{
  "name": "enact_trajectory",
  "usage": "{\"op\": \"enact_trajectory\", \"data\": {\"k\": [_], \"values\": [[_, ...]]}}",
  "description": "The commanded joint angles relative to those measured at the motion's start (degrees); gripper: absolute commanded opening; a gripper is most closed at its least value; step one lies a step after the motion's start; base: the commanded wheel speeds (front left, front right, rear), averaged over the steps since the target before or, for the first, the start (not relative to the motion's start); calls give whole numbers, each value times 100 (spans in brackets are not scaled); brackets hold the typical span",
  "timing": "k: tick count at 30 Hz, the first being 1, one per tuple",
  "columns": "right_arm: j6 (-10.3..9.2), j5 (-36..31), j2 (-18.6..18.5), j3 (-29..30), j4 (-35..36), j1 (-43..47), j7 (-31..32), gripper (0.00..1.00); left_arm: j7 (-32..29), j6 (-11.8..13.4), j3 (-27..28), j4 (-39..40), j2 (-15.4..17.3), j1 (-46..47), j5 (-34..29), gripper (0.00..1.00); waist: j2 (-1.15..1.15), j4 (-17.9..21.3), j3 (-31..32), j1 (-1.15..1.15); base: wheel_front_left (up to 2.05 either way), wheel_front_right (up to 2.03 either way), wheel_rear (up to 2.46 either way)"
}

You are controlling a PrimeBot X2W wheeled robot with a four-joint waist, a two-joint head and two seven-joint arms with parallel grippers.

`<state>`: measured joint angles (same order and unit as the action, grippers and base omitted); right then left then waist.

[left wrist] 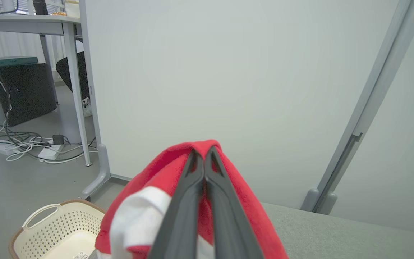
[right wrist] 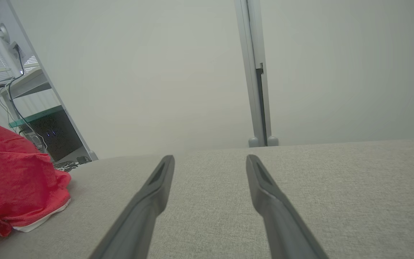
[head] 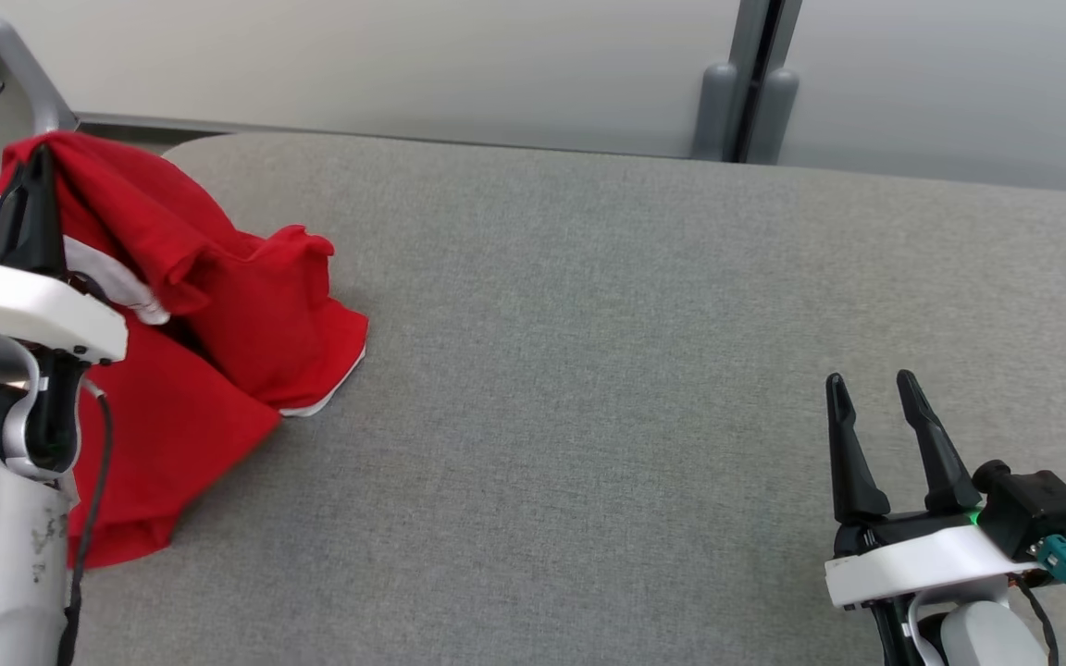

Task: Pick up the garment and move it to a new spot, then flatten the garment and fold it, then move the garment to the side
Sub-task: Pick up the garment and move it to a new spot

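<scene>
Left gripper [left wrist: 203, 154]: jaws pressed together, pinching a raised fold of the red garment [head: 246, 305] right at the tips. In the left wrist view, red cloth and a white band draped down both sides of the dark fingers [left wrist: 182, 216].

Garment: at the far left end of the grey worktop [head: 588, 370]. Peaks at the pinch, clear of the surface. Lower folds and a white-trimmed hem rest on the worktop and spread towards its near edge beside the pale left forearm.

Right gripper [head: 871, 379]: jaws spread wide, with only open space between them. Positioned over bare worktop at the near right, well apart from the garment. Contact with the surface: none.

Container: cream perforated basket [left wrist: 49, 230] with a loop handle, on the floor below the left end of the worktop. Inside, a pale bottom with a small printed label at the frame's lower edge. Rest of the interior cut off by that edge and by the hanging cloth.
</scene>
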<state>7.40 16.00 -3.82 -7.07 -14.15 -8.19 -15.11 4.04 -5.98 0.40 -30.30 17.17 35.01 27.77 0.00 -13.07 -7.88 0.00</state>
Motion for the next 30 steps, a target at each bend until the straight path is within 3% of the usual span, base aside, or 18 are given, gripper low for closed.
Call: {"op": "enact_trajectory", "data": {"k": [1,11,17,23,30], "values": [[17,23,4,-10,-11,57,-8,100,-37,-3,-37,364,-68,-109,39,0,0,100,160,0,0,0,0],[17,63,72,-32,-43,112,-8,100,-785,222,-419,2464,-238,-484,5,0,0,596,393,0,0,0,0],[17,69,80,-11,-13,32,-8,100,-1175,295,-701,3025,-331,-528,-18,0,0,955,349,0,0,0,0],[17,38,88,150,-43,-83,-7,100,-1765,204,-1225,3227,-401,-348,-100,0,0,1470,184,0,0,0,0],[16,225,87,142,-22,-269,-8,100,-2195,143,-1778,2898,-508,23,-295,0,0,2264,-69,0,0,0,0]]}}
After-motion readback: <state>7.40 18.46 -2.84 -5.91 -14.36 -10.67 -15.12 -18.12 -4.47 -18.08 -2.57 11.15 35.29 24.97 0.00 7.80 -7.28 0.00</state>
